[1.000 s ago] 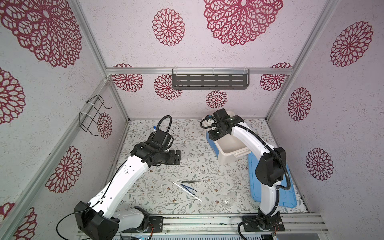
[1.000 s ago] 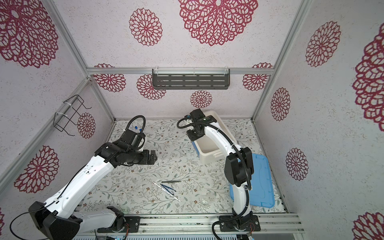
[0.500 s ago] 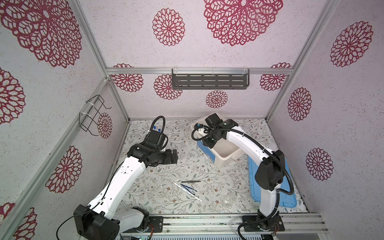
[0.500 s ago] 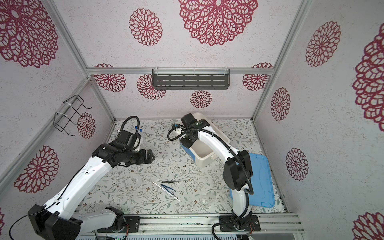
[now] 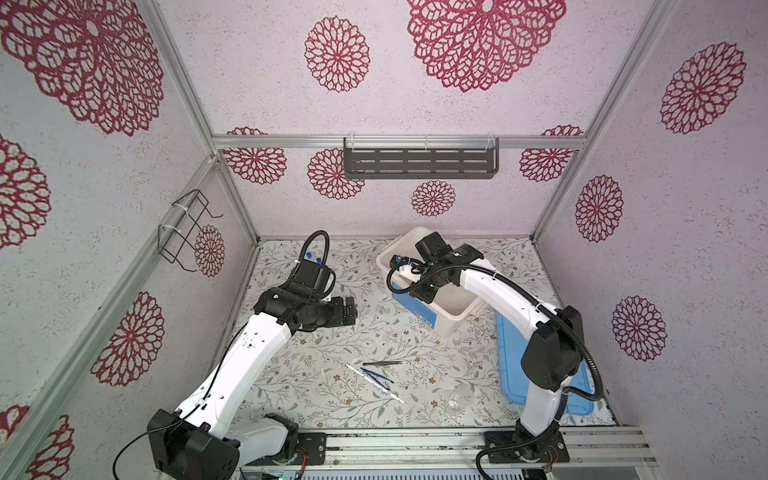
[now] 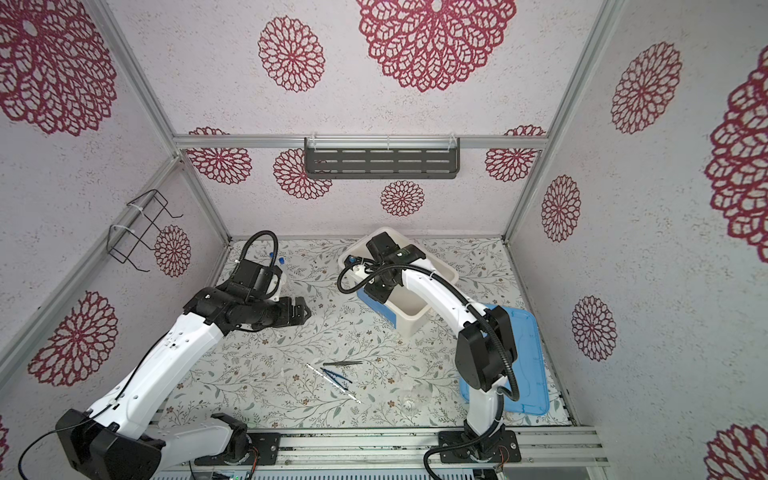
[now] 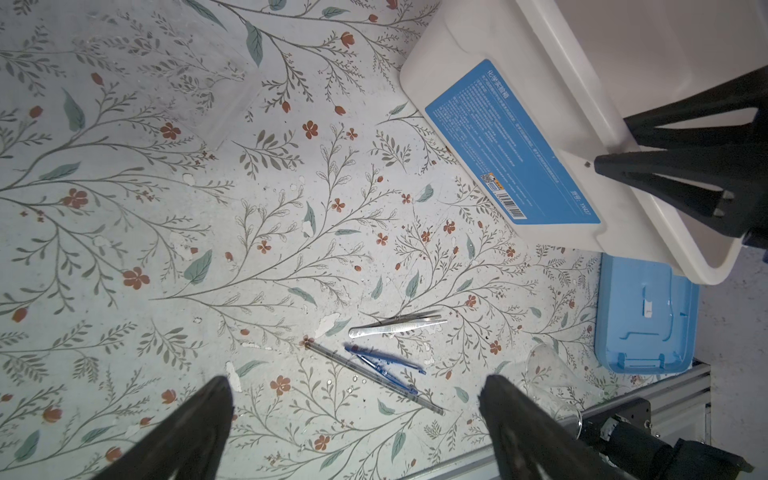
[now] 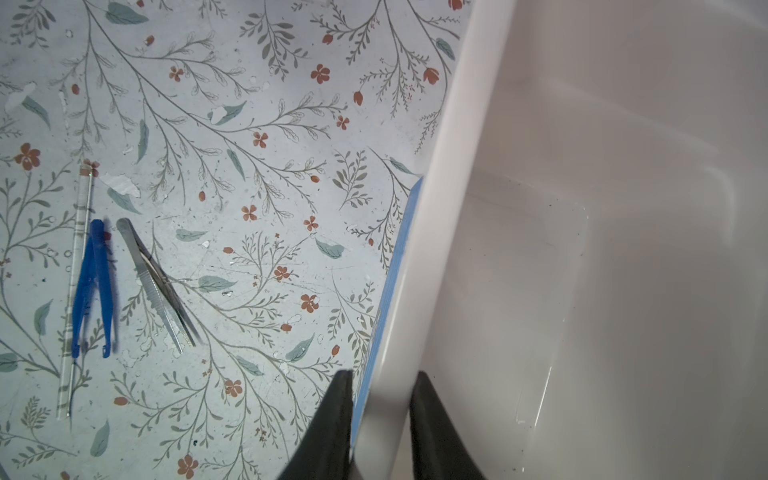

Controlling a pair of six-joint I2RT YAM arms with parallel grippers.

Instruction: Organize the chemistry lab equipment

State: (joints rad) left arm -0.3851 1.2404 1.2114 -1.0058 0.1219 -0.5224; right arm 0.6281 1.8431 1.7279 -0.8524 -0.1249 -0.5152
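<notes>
Both jaws of the right gripper (image 8: 380, 374) are pinching the white tub (image 8: 444, 208) rim; that one-edge hold is likely risking a slip; the left gripper (image 7: 353, 380) is hovering wide open, empty; metal tweezers (image 7: 397, 328), blue tweezers (image 7: 384, 363) and thin stick (image 7: 332, 356) are lying together on the table (image 7: 124, 208).

The left hand (image 6: 302, 311) hung over the floral surface (image 6: 257, 374), jaws spread wide. The right hand (image 6: 376, 296) sat at the white tub's (image 6: 415, 322) left wall. Dark tweezers (image 6: 343, 363), blue tweezers (image 6: 337, 376) and a thin white stick (image 6: 353, 398) lay close together near the front, and a blue lid (image 6: 530, 357) lay to the right.
</notes>
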